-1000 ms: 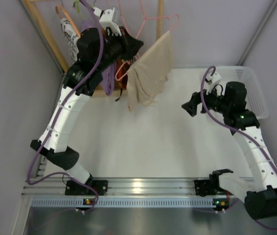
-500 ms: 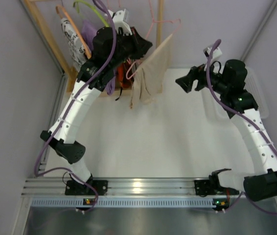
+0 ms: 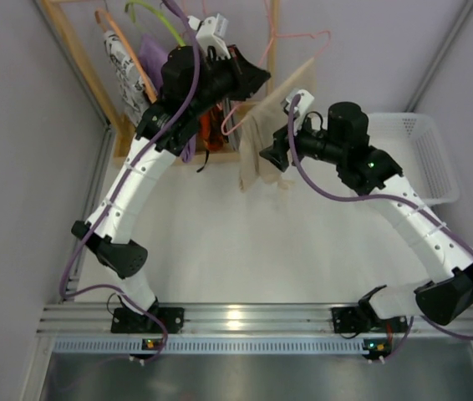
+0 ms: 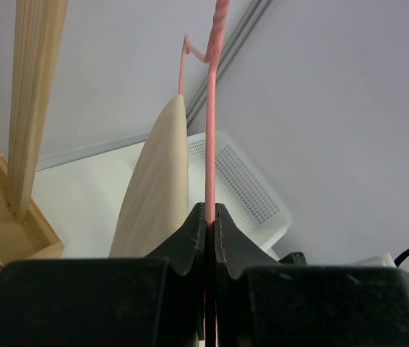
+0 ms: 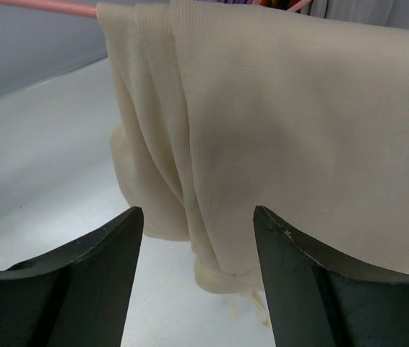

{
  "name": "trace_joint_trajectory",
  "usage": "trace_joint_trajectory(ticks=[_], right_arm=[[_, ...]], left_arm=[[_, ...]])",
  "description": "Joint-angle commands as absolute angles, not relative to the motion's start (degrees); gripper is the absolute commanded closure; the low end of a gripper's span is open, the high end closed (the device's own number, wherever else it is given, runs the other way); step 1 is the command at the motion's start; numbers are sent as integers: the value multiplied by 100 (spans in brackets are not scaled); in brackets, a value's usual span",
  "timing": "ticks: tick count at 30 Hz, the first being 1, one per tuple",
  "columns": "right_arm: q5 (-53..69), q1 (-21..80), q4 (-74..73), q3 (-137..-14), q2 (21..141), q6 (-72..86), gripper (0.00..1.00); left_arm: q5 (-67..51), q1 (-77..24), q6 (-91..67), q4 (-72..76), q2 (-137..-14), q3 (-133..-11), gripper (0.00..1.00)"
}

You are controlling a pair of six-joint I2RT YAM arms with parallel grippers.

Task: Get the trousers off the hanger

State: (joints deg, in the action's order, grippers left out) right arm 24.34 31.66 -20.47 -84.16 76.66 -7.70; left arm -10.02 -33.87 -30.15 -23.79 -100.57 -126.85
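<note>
while left hand (image 4: 209, 211) clamps hanger (image 4: 212, 108), right hand (image 5: 197, 212) gapes before free-hanging trousers (image 5: 284, 108).

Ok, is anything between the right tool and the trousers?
Nothing visible. The right tool, open, faces the trousers directly, with no object between them. The left tool is shut on the hanger wire, clear of that path.

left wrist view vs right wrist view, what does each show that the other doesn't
Only left wrist: the left claw shut on the thin pale-pink wire hanger, a wooden post, a white perforated basket. Only right wrist: the open right claw and the bunched lower end of the soft beige cloth trousers. Both: those trousers draped over that hanger.
</note>
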Motion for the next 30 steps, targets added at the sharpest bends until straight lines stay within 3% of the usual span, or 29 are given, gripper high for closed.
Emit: trace_joint_trajectory(ticks=[1,10,17,22,25,30], right_arm=[[2013,3331,-1943,-8701,7760,-1371,37],[1890,3559,-1899,-8965,8024,-1371,36],[1653,3656,-1811,-9044,8183,-1292,42],[1284,3700,-1688,-9009,8244,-1397,53],[1204,3700,-1609,-9035,8262,-1345,55],[1134,3709,-1608,-9105,8288,-1353,82]], left_arm=[[-1178,-3436,-3120,-1503,-9826,-12797,100],[-1169,-3463,-3111,-1494,-9844,-12814,100],[-1143,-3463,-3102,-1494,-9861,-12858,100],[-1178,-3472,-3190,-1494,-9835,-12841,100],[-1187,-3472,-3199,-1485,-9826,-12850,100],[-1143,-3489,-3164,-1485,-9800,-12779,100]])
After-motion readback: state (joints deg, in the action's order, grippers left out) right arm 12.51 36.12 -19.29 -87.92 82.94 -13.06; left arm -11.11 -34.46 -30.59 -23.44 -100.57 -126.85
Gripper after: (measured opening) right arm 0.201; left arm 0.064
